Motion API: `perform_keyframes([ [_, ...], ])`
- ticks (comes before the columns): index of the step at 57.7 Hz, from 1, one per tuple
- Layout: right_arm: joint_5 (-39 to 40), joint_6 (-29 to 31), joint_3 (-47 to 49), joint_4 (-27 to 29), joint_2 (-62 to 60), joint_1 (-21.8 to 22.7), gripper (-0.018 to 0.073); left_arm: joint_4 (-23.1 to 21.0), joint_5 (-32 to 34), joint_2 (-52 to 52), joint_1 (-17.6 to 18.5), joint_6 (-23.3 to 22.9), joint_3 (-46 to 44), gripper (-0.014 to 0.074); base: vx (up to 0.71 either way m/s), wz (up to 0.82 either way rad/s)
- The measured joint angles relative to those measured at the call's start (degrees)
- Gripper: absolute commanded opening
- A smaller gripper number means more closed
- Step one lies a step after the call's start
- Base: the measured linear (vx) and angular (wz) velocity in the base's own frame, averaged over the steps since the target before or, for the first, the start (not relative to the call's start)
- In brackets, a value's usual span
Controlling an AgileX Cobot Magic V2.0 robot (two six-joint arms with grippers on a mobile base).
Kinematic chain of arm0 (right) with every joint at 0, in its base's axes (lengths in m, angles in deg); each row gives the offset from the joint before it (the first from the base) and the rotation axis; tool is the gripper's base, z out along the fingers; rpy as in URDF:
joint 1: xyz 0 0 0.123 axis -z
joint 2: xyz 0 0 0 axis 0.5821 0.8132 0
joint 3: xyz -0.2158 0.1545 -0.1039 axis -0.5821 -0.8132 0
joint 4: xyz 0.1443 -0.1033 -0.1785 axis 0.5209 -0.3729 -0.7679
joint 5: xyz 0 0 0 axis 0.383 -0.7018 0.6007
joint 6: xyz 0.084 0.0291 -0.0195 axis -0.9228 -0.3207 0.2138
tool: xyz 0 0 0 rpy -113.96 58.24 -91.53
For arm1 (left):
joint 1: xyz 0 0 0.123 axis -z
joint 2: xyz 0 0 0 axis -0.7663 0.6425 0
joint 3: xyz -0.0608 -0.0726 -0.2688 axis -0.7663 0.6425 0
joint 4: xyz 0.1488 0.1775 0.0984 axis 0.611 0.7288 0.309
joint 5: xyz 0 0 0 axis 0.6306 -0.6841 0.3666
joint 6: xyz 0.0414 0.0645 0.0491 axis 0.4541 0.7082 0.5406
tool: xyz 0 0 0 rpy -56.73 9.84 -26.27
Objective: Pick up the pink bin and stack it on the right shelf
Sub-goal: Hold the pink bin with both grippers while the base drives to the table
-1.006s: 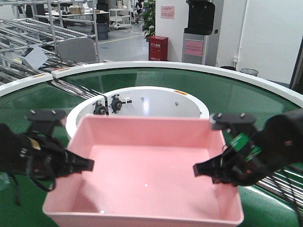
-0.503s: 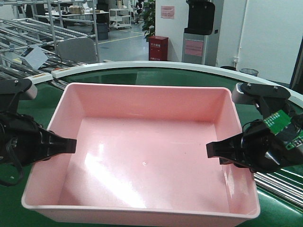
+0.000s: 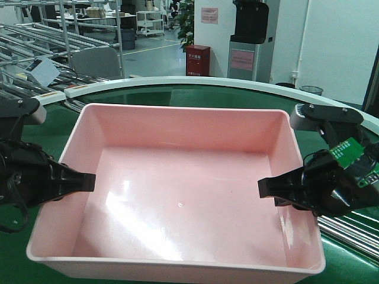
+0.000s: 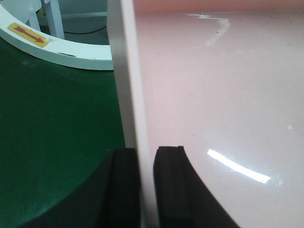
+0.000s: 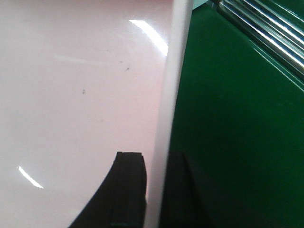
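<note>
Higher than before: pink bin [image 3: 177, 177], left pincer [image 4: 146, 157], right pincer [image 5: 156, 161].

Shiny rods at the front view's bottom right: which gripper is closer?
Right. The right gripper clamps the bin's right wall, beside the rods; the left gripper clamps the opposite wall, across the bin.

**Bright Workshop Hall**

White walls [image 3: 331, 35] and a glossy grey floor [image 3: 160, 56] catch bright, even light. Metal roller racks [image 3: 29, 41] fill the left; a red cabinet [image 3: 198, 60], a tall dispenser [image 3: 251, 41] (black-topped) and a leafy plant [image 3: 185, 21] stand behind.
</note>
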Motion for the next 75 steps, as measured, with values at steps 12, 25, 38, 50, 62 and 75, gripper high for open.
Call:
perform_keyframes([
  [12, -0.08, 0.0, 0.0, 0.0, 0.0, 0.0, -0.0008, 0.0, 0.0, 0.0, 0.0, 0.0, 0.0, -0.0001, 0.0, 0.0],
  [25, -0.08, 0.0, 0.0, 0.06, 0.18, 0.0, -0.0008, 0.04, 0.0, 0.0, 0.0, 0.0, 0.0, -0.0001, -0.06, -0.05],
  [38, -0.08, 0.0, 0.0, 0.06, 0.18, 0.0, -0.0008, 0.04, 0.0, 0.06, 0.0, 0.0, 0.0, -0.0001, -0.17, -0.19],
  [50, -0.08, 0.0, 0.0, 0.06, 0.18, 0.0, -0.0008, 0.04, -0.05, 0.06, 0.0, 0.0, 0.0, -0.0001, -0.2, -0.41],
  [62, -0.18, 0.0, 0.0, 0.06, 0.18, 0.0, -0.0008, 0.04, -0.05, 0.06, 0.0, 0.0, 0.0, -0.0001, -0.19, -0.61],
  [75, -0.23, 0.0, 0.0, 0.06, 0.18, 0.0, -0.0008, 0.04, -0.05, 0.06, 0.0, 0.0, 0.0, -0.0001, -0.18, -0.67],
])
